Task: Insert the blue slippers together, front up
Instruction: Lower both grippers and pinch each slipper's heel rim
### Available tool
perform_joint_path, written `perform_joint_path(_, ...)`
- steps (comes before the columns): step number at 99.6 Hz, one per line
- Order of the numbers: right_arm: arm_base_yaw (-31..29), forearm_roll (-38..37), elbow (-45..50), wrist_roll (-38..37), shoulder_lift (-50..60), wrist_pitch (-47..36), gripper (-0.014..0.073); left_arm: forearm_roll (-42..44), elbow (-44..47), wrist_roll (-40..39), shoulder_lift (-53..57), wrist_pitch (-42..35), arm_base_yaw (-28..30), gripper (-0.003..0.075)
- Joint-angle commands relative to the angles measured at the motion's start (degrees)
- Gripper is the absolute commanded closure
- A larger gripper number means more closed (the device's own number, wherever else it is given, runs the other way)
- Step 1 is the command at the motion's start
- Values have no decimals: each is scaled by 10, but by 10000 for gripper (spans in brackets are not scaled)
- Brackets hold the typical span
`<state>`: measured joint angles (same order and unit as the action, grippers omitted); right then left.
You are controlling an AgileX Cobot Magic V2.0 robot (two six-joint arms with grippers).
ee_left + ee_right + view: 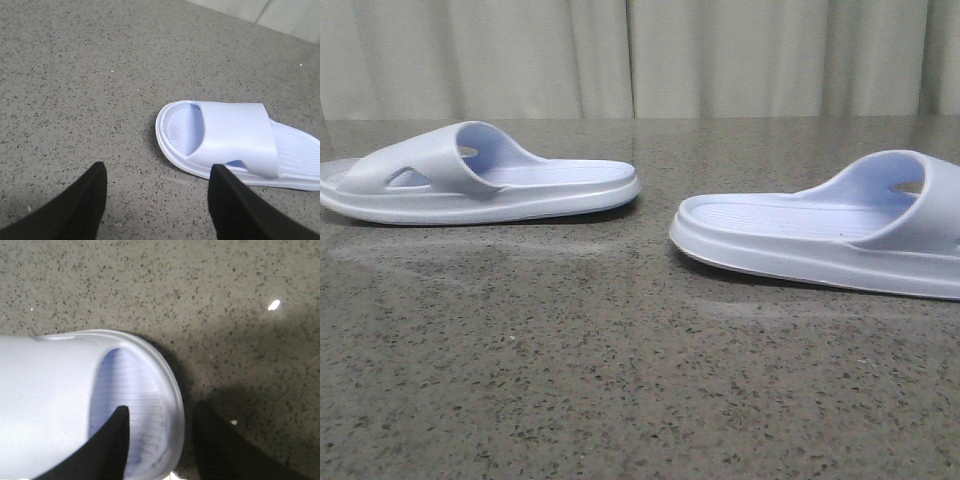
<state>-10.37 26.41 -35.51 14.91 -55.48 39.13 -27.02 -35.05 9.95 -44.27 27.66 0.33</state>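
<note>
Slippers: 2 pale blue slides, soles down on the speckled table [620, 380], well apart. Right slipper [840, 235] is nearer the camera, heel toward the middle and strap toward the right edge of the front view. Left slipper [470, 180] lies farther back, strap toward the left, heel toward the middle. Curtain [640, 55] behind. No arm shows in the front view.

Step in hand, judged: grasping each slipper, nothing lifted yet. To do it well, pinch each at the toe rim or strap edge, with 1 finger inside on the ribbed footbed and 1 outside the sole wall, deep enough that the foam does not slip. Then bring the 2 together, toes up, and nest them. Foam looks soft, so the grip will likely squash it a bit.

Right gripper [162, 440]: fingers apart, straddling the right slipper's [75, 405] toe rim, 1 finger over the footbed under the strap, the other outside over the table. Not clamped; contact cannot be told.

Left gripper [155, 195]: fingers wide apart, holding nothing, hovering near the left slipper [235, 142]. 1 fingertip overlaps the strap's side hole in that view, touching or not unclear. It needs to close in on the toe end.
</note>
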Motion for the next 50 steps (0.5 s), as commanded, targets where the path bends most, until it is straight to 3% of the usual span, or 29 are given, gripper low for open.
perform_joint_path(1,-3,15,-24,15,-12,-10,347,-23,-22,8,-3,-34,-5,328)
perform_joint_path(24,-29,31,-29,52,-41,8,347,-26,-22,8,-3,-33,-5,328)
perform_joint_path(42,-71,168,-29,175,-81,58,347,-26,-22,8,-3,-33,-5,328)
perform_joint_path(50,-85,196,-34,200,-100,85,363,-26,-22,8,-4,-33,-5,328)
